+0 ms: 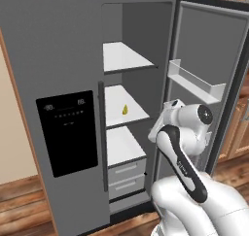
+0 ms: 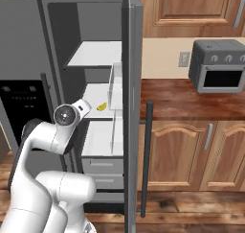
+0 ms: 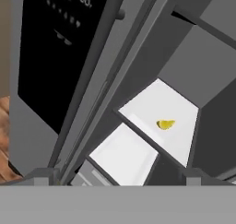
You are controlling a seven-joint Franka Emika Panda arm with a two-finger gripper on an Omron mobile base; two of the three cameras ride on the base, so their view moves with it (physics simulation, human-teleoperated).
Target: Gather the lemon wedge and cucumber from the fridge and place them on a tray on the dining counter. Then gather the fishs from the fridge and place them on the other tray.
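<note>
Left to right in the left base view: closed fridge door [image 1: 53, 109] with black dispenser panel [image 1: 67, 132]; open fridge compartment with three white shelves; open right door [image 1: 209, 50] carrying a clear bin [image 1: 194, 80]; arm rising from lower right, hand folded in front of the compartment at about middle-shelf height.

Lemon wedge [image 1: 125, 109]: lies alone on the middle shelf [image 1: 116, 114], toward the front, nothing touching it. Also seen in the right base view [image 2: 101, 106] and the hand view [image 3: 165, 124]. Top shelf and lower shelf look bare. No cucumber or fish can be made out on the visible shelves; drawers [image 1: 126, 170] below are shut, contents unknown.

Gripper [image 3: 120, 176]: finger tips sit at the two bottom corners of the hand view, spread as wide as they go, nothing between them. The hand is outside the compartment, well apart from the wedge.

Key relation: the wedge lies ahead of the jaws and deeper into the fridge, well right of the midline between the tips in the hand view. Its long axis runs roughly across that view, close to the line joining the tips; judged, the hand may need to roll so the fingers close across the short width.

Step in hand, judged: approach for the first pick. Task barely begun.
</note>
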